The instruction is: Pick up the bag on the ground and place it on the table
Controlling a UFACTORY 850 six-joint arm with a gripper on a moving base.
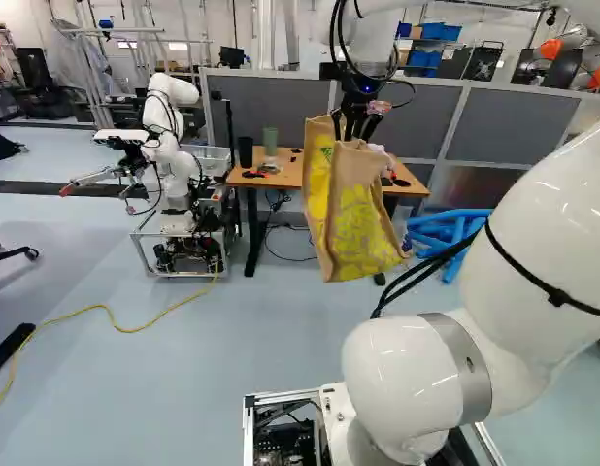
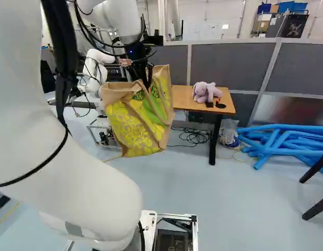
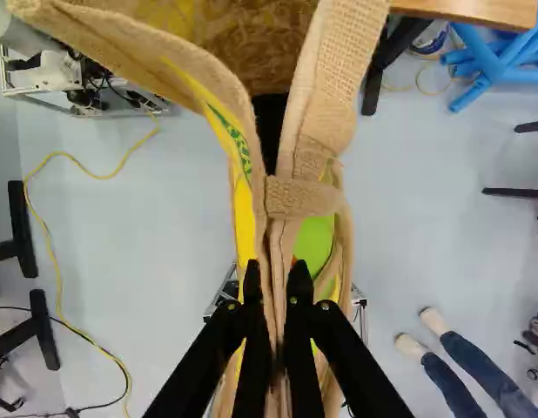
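My gripper [image 1: 352, 130] is up high at the end of the arm, holding the tan burlap bag [image 1: 353, 228] with its yellow and green print. In the wrist view the gripper [image 3: 276, 287] is shut on the bag's gathered upper edges [image 3: 299, 198], a finger on each side. The bag hangs upright in the air, its top sagging apart ahead of the fingers. The wooden table [image 2: 181, 99] stands beyond it, partly hidden by the bag in both base views; one edge of its top [image 3: 482, 9] shows ahead in the wrist view.
On the table are a purple plush toy [image 2: 205, 92], a green cup [image 1: 270, 142], a dark cup [image 1: 246, 151] and small black items. Another robot [image 1: 169, 146] stands left of it. Blue tubes [image 2: 287, 141] lie to its right. Grey partitions [image 2: 232, 63] rise behind.
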